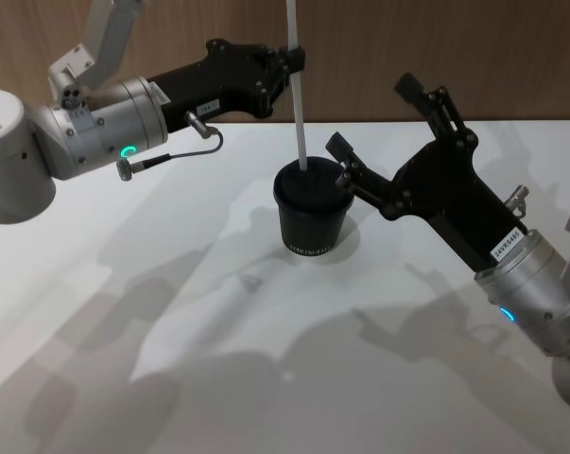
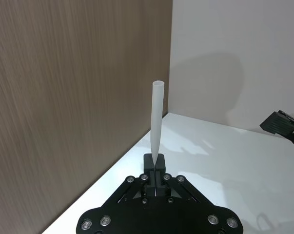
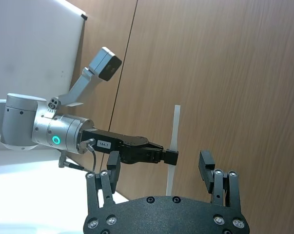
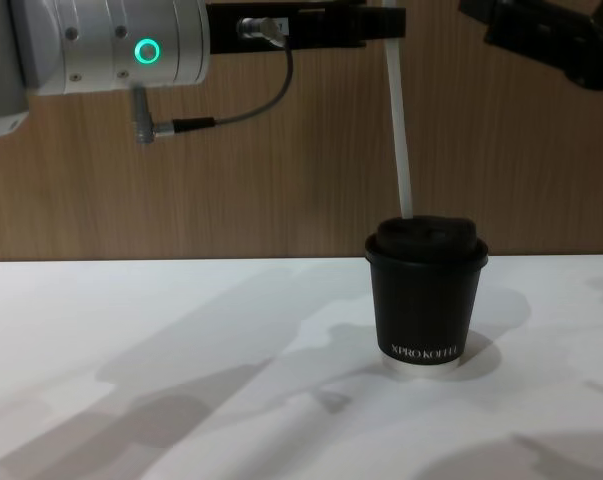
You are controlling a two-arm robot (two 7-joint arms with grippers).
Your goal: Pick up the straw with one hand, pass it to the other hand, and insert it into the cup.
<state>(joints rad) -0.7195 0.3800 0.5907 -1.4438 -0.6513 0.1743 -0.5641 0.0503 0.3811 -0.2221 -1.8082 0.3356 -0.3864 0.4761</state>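
Note:
The white straw (image 1: 299, 95) stands nearly upright, pinched at mid-length by my left gripper (image 1: 290, 68), which is shut on it. Its lower end meets the black domed lid of the cup (image 1: 311, 216); in the chest view the straw (image 4: 399, 130) reaches down to the lid of the cup (image 4: 426, 290). How deep the tip sits in the lid I cannot tell. My right gripper (image 1: 370, 115) is open just right of the cup, holding nothing, its lower finger well above the rim. In the right wrist view the straw (image 3: 174, 141) shows beyond my open right gripper (image 3: 159, 168).
The white table (image 1: 171, 359) stretches wide in front of and left of the cup. A wooden wall (image 1: 474, 47) runs close behind it. Both arms hang over the table's back half, one on each side of the cup.

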